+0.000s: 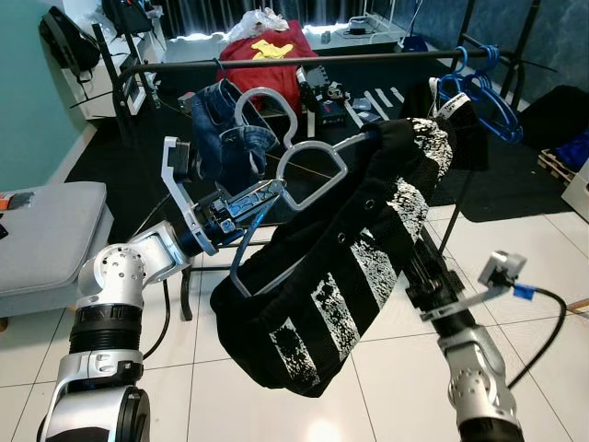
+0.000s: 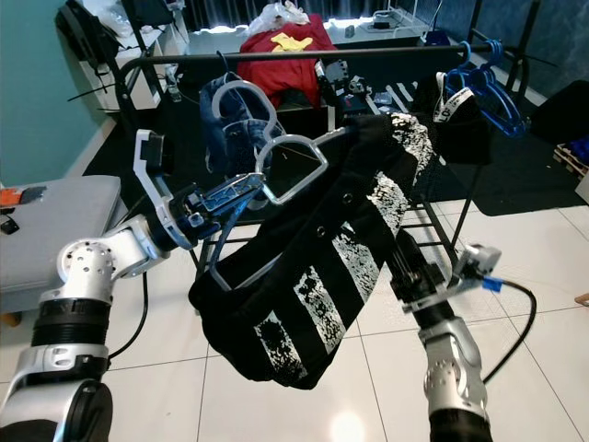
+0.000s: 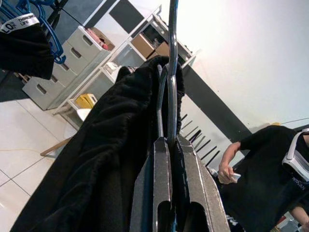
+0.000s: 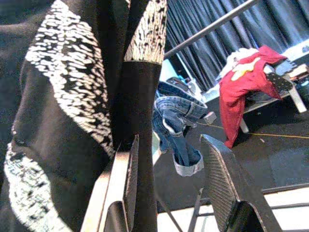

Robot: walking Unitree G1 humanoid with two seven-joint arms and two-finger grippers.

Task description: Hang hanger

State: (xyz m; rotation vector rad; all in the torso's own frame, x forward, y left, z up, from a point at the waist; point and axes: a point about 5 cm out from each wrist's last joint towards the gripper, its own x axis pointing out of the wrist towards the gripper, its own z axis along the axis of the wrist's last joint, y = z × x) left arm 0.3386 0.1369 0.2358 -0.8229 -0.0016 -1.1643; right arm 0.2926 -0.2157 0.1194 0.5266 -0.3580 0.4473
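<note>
Just below the rail, the left hand (image 1: 247, 201) pinches a grey hanger (image 1: 304, 170) by its upper part, just below the hook, its fingers pressed together on the thin metal in the left wrist view. The hanger's hook (image 1: 260, 103) curls up at about twelve o'clock from that grip and stands short of the black rail (image 1: 304, 61), which crosses the frame from nine to three o'clock. The hanger's long axis runs slantwise, low at the hand and rising toward two o'clock, so hook and rail are not yet square to each other. A black garment with white stripes (image 1: 359, 258) is draped over the hanger's far shoulder and sags toward six o'clock. The right hand (image 4: 166, 193) sits at the garment's underside with its fingers spread, cloth lying against one finger and open air before the other. The left hand is plainly the nearer to the hook. Judging by this, the next move calls for lifting the hook up and over the rail. Jeans (image 1: 225, 129) hang from the rail at eleven o'clock, blue hangers (image 1: 479, 87) at two. A red garment (image 1: 267, 55) lies beyond.
</note>
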